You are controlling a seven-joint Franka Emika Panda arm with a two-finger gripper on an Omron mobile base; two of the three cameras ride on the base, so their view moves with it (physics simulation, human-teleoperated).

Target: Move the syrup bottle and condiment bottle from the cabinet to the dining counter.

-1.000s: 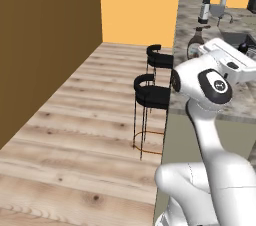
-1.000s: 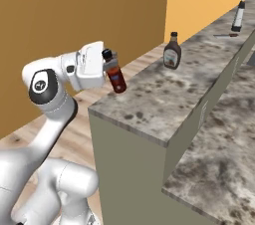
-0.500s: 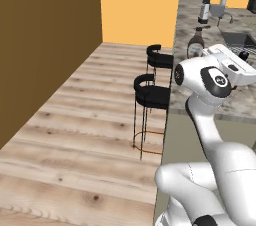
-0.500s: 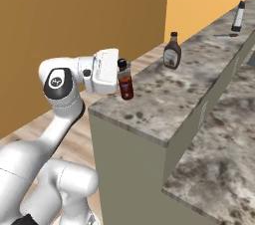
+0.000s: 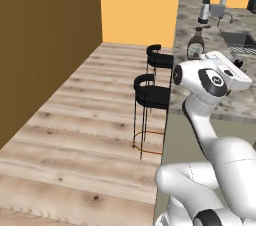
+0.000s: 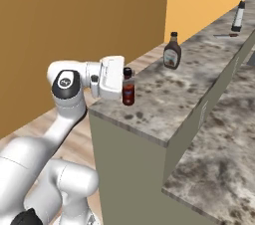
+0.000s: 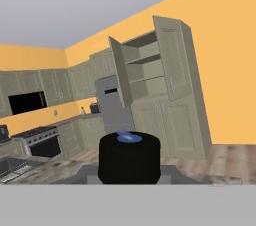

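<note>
Holding condiment bottle (image 6: pixel 128 87) upright over dining counter (image 6: pixel 189 84) edge, for set-down | gripper (image 6: pixel 119 80) jaws clamped on it | syrup bottle (image 6: pixel 172 52) already delivered.

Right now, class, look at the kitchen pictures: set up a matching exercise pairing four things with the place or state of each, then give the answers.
Things:
1. condiment bottle
2. syrup bottle
3. cabinet
4. stools

Place or state:
A. doors open, shelves bare
B. on the floor beside the dining counter
C. upright in the shut gripper at the counter's near corner
D. standing free farther along the counter

Pairs: 1-C, 2-D, 3-A, 4-B
</note>
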